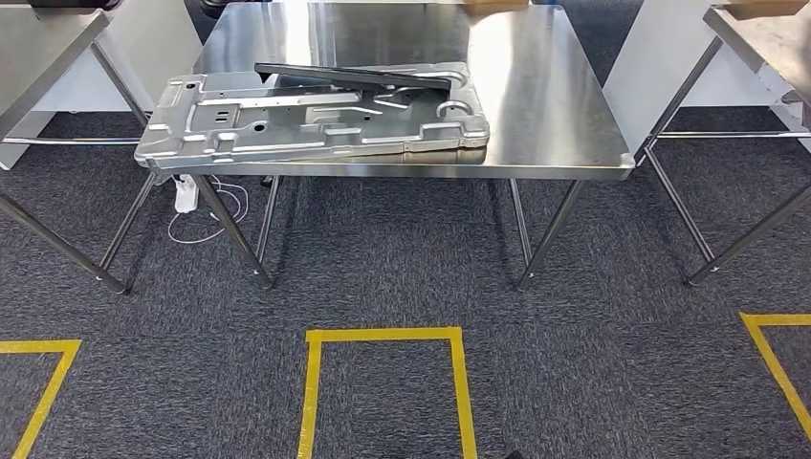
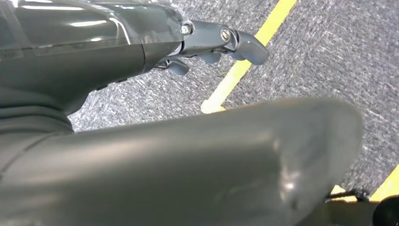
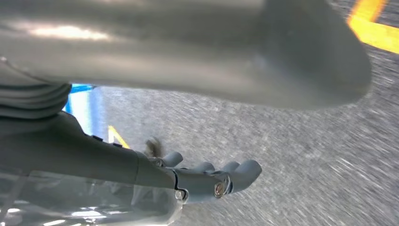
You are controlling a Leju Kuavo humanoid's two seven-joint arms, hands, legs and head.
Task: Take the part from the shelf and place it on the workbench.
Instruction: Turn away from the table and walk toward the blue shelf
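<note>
A large silver stamped metal part lies flat on the steel workbench, at its front left, with one corner jutting past the table's left edge. A long dark bar rests across the part's far side. My left hand hangs over the grey carpet, its fingers stretched out away from the thumb, holding nothing. My right hand also hangs above the carpet with fingers extended and nothing in it.
Another steel table stands at the left and one at the right. Yellow tape outlines mark the carpet before the workbench. A white power strip with a cable lies under its left legs.
</note>
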